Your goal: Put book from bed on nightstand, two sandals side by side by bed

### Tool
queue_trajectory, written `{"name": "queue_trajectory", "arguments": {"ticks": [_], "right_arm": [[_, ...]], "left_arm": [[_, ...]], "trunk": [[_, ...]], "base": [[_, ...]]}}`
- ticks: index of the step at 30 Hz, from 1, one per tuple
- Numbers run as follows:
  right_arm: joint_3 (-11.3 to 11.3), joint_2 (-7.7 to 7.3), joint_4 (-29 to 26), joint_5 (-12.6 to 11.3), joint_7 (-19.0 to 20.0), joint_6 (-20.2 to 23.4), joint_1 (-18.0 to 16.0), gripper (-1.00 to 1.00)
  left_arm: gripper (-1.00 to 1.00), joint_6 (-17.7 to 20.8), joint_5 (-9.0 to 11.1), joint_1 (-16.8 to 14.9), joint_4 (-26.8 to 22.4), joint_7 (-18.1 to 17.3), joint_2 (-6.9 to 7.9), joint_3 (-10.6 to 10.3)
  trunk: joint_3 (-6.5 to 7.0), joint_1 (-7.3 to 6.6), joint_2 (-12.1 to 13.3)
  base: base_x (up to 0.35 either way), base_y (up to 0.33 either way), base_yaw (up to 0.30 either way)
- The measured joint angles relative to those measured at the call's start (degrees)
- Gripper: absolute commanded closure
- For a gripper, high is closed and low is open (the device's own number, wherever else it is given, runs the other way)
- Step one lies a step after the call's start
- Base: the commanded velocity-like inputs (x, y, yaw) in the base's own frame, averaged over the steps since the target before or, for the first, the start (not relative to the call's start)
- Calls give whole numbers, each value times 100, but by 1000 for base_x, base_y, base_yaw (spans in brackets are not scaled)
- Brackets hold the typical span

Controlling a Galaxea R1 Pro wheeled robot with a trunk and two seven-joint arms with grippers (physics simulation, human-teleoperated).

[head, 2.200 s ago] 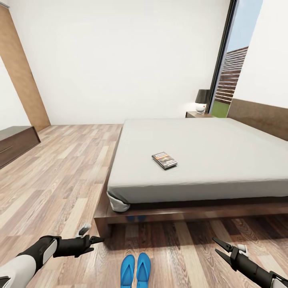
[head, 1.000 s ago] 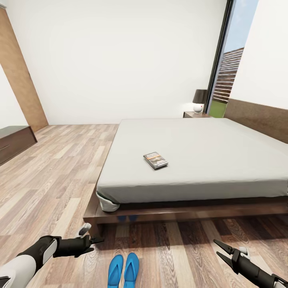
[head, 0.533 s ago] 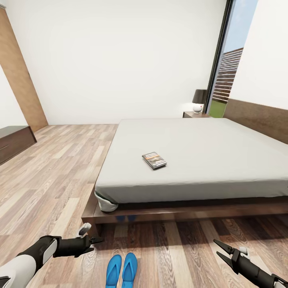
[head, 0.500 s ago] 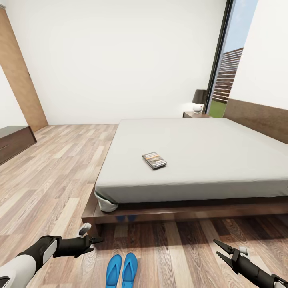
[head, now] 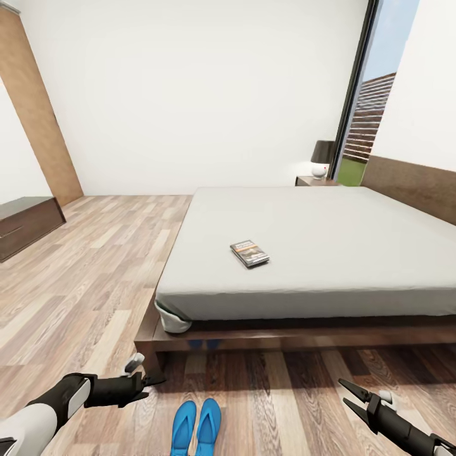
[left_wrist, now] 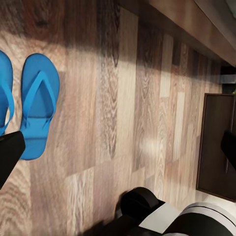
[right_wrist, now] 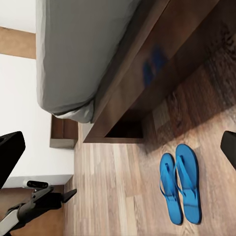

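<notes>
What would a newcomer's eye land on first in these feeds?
Probably the two bright blue sandals, lying side by side on the wood floor just in front of the bed's foot, between the left hand and right hand, both open. Next, the small dark book lying alone on the pale mattress near the foot edge.

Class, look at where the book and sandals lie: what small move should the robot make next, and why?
Probably roll closer to the bed: the sandals already lie side by side beside it, while the book rests on the mattress beyond both open grippers, left and right.
</notes>
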Motion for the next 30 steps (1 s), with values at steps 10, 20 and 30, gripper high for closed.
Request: {"name": "queue_trajectory", "arguments": {"ticks": [10,20,30], "right_arm": [[-1,-2,0,-4,0,-13,0,-100],[1,-3,-1,2,11,-12,1,-100],[5,-3,-1,4,16,-19,1,-100]], "left_arm": [[-100,0,2,0,0,5,0,0],[-100,0,2,-2,1,7,-9,-1],[-100,0,5,-1,2,8,-10,-1]], "trunk": [[-42,0,0],[-63,0,0],[-66,0,0]], "base": [[0,0,174],[0,-18,104],[0,-98,10]]}}
